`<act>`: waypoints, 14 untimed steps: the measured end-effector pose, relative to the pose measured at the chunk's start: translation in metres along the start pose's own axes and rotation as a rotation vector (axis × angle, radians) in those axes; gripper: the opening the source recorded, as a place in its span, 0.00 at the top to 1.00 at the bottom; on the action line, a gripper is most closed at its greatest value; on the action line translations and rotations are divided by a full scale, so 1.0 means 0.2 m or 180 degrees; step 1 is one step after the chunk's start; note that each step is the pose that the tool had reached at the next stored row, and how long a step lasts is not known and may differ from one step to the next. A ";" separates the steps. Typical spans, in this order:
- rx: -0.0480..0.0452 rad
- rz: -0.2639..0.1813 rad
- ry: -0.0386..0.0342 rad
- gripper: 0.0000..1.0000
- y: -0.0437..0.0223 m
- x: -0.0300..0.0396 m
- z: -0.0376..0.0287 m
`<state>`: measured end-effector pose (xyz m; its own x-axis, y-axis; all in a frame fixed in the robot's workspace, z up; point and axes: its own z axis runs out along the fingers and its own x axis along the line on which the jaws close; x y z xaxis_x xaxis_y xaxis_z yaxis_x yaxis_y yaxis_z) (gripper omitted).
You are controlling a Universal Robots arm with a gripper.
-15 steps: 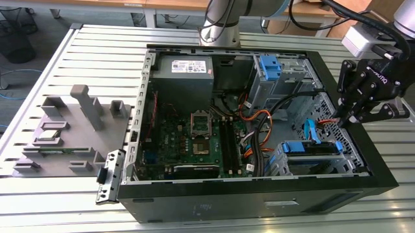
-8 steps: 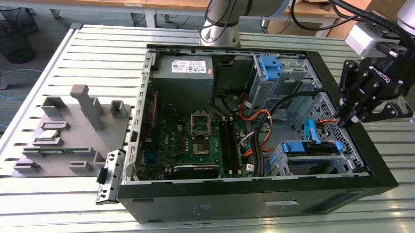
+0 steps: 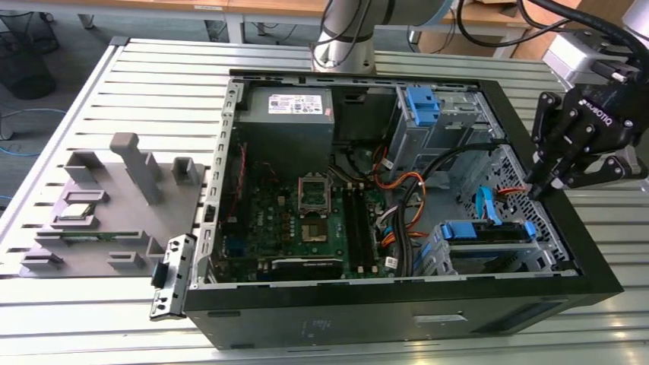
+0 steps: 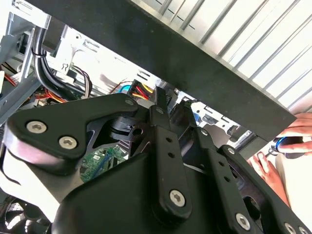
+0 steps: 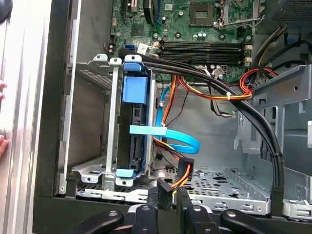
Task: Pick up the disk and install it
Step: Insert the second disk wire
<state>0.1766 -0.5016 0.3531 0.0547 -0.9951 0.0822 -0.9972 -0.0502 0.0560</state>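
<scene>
1. The gripper (image 3: 536,190) hangs over the side of the open PC case (image 3: 406,304) that lies on the exterior view's right, fingertips just inside the case wall, above the drive cage (image 3: 487,255).
2. In the first wrist view the gripper (image 5: 168,195) has its black fingers drawn close together with a black cable connector (image 5: 165,187) between the tips, orange/yellow/black wires running off it; it looks pinched on that connector, tho the contact itself is partly hidden.
3. In the second wrist view the gripper (image 4: 173,109) shows as black linkages w/ silver screws, its fingertips close together near the case's black wall (image 4: 195,63).
4. The disk (image 5: 136,131) sits already in the drive cage (image 5: 109,122), standing on edge in its bright blue bracket; in the exterior view the disk (image 3: 485,233) is seen w/ the blue frame on top, just beside the gripper but apart from it.
5. A light-blue flat data cable (image 5: 180,139) loops out from the disk's side toward the connector.
6. A thick black cable bundle (image 5: 263,126) crosses above the cage, past the motherboard (image 5: 204,29).
7. Exterior view: grey power supply (image 3: 288,114) w/ white sticker sits at the case's far end; a second blue bracket (image 3: 424,106) sits in the far bay.
8. Grey fixture (image 3: 112,205) rests on the slatted table (image 3: 152,76), on the exterior view's left.
9. A person's hand (image 4: 278,165) shows outside the case in the second wrist view, holding smth blue.
</scene>
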 end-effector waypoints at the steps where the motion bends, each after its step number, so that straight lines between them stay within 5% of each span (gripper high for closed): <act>1: -0.0001 0.0000 0.0001 0.70 0.000 0.000 0.000; 3: -0.0001 0.0000 0.0004 0.70 -0.001 0.000 0.000; 5: -0.0015 0.0006 0.0042 0.70 -0.005 -0.001 0.001; 9: -0.0082 0.0015 0.0122 0.70 -0.022 0.000 0.001; 14: -0.0166 0.0016 0.0186 0.70 -0.047 -0.008 0.006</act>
<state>0.1859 -0.4996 0.3514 0.0541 -0.9886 0.1406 -0.9935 -0.0391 0.1070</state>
